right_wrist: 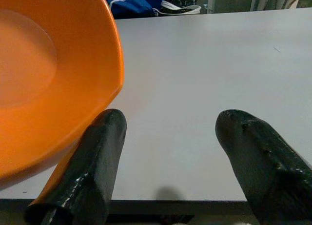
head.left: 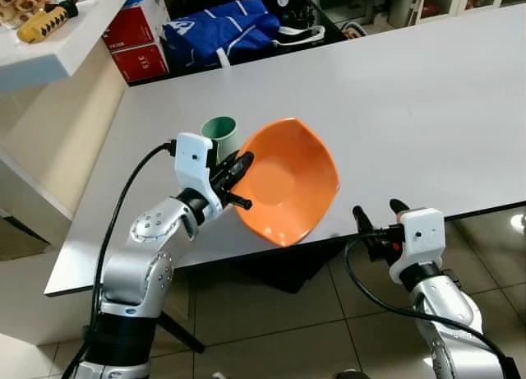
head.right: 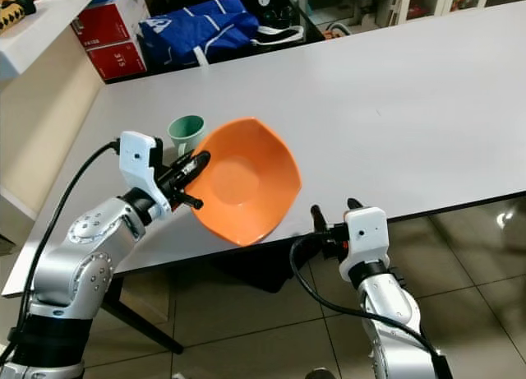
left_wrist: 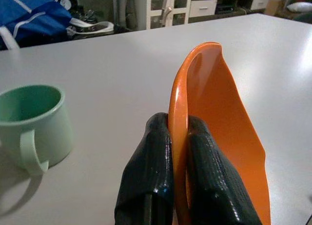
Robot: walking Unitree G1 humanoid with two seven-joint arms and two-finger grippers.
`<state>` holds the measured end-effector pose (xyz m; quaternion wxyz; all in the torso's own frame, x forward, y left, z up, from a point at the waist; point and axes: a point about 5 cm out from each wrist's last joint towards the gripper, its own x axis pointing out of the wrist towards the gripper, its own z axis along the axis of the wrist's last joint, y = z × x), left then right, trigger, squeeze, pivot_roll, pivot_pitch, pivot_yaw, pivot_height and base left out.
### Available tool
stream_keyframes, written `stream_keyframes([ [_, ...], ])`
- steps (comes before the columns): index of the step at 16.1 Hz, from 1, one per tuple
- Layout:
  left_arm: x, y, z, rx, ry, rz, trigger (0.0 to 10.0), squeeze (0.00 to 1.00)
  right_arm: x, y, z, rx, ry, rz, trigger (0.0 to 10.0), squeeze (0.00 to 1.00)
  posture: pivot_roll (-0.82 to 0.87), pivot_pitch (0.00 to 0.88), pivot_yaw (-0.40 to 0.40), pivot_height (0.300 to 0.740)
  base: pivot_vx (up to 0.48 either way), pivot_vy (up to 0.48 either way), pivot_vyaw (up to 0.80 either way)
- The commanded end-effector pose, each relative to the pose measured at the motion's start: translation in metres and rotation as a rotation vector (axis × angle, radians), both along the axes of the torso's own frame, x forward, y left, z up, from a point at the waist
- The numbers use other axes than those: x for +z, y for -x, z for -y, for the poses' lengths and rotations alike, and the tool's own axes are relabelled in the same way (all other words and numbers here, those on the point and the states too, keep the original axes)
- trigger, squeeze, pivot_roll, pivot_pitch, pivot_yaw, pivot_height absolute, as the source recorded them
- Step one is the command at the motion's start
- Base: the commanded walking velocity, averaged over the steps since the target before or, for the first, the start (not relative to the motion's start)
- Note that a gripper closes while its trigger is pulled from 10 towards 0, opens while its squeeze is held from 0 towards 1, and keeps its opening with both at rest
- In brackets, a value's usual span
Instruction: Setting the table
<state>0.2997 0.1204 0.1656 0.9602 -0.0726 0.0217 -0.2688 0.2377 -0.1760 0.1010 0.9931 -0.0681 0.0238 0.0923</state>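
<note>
- Your left arm is bent at the elbow and reaches up over the near edge of the white table. The left gripper sits at the near-left part of the tabletop.
- Its two black fingers are pinched tight on the rim of the orange bowl, one finger on each face of the rim.
- The bowl is held tilted steeply, its hollow facing up toward the head camera. Its lower edge hangs at the table's near edge; whether it touches the surface you cannot tell.
- Your right arm is lower, in front of the table edge. The right gripper points up at the near edge, just to the right of the bowl.
- Its fingers are spread wide apart with nothing between them. In the right wrist view, the bowl lies beside one finger.
- A pale green mug stands upright on the table just behind the left gripper, close to the bowl's rim.
- A blue bag and red boxes sit beyond the far-left end of the table.
- A white counter runs along your left.
</note>
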Motion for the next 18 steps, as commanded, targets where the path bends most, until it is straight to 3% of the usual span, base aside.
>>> stream_keyframes([
  [1, 0.006, -0.002, -0.009, 0.043, -0.001, 0.036, 0.0, 0.00, 0.000, -0.002, -0.005, 0.017, -0.006, 0.006, 10.0, 0.00, -0.23, 0.000, 0.184, 0.740, 0.000, 0.000, 0.00],
  [3, 0.016, -0.011, -0.002, 0.029, 0.038, 0.052, 0.0, 0.00, 0.001, -0.002, -0.007, 0.020, -0.009, 0.009, 10.0, 0.00, -0.23, 0.000, 0.179, 0.740, 0.000, 0.000, 0.00],
  [5, 0.035, -0.028, 0.018, -0.030, 0.116, 0.065, 0.0, 0.00, 0.000, -0.001, -0.010, 0.030, -0.014, 0.006, 10.0, 0.00, -0.23, 0.000, 0.176, 0.740, 0.000, 0.000, 0.00],
  [8, 0.051, -0.055, 0.053, -0.131, 0.214, 0.015, 0.0, 0.00, -0.002, 0.002, -0.016, 0.045, -0.018, 0.002, 10.0, 0.00, -0.24, 0.000, 0.179, 0.740, 0.000, 0.000, 0.00],
  [10, 0.054, -0.065, 0.064, -0.150, 0.234, -0.014, 0.0, 0.00, -0.001, 0.003, -0.018, 0.048, -0.018, 0.004, 10.0, 0.00, -0.25, 0.000, 0.181, 0.740, 0.000, 0.000, 0.00],
  [11, 0.055, -0.081, 0.070, -0.115, 0.282, -0.066, 0.0, 0.00, -0.001, 0.005, -0.020, 0.048, -0.021, 0.004, 10.0, 0.00, -0.27, 0.000, 0.187, 0.740, 0.000, 0.000, 0.00],
  [15, 0.059, -0.101, 0.068, -0.008, 0.349, -0.118, 0.0, 0.00, -0.003, 0.014, -0.021, 0.043, -0.025, -0.011, 10.0, 0.00, -0.31, 0.009, 0.192, 0.740, 0.000, 0.000, 0.00],
  [18, 0.068, -0.113, 0.055, 0.108, 0.400, -0.113, 0.0, 0.00, -0.005, 0.027, -0.016, 0.026, -0.008, -0.040, 10.0, 0.00, -0.36, 0.028, 0.183, 0.740, 0.000, 0.000, 0.00],
])
